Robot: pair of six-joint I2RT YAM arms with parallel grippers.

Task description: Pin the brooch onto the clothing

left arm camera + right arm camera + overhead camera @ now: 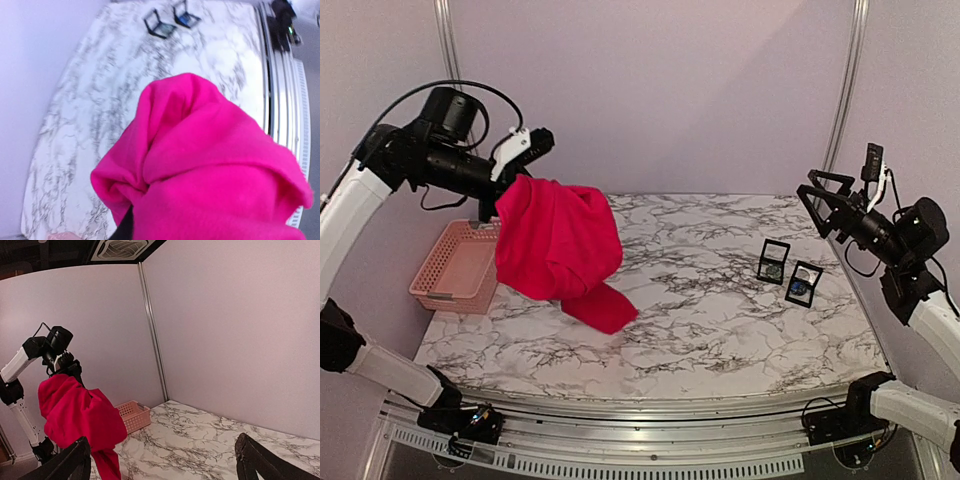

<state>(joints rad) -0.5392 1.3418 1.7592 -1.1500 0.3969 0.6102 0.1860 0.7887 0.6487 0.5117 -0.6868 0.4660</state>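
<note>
The red T-shirt [558, 245] hangs bunched from my left gripper [516, 182], which is raised over the table's left side and shut on the fabric; its lowest fold hangs above the marble. In the left wrist view the shirt [210, 165] fills the lower middle of the frame and hides the fingers. It also shows in the right wrist view [80, 415]. Two small black display boxes [773, 261] [803, 283] stand at the right of the table; the brooch itself is too small to tell. My right gripper [830, 205] is open and empty, held high at the right, fingers [250, 455] wide apart.
A pink plastic basket [455, 268] sits at the table's left edge, behind the hanging shirt; it also shows in the right wrist view [134, 415]. The marble table [720, 330] is walled at the back and sides by pale panels. The two boxes show in the left wrist view [160, 24].
</note>
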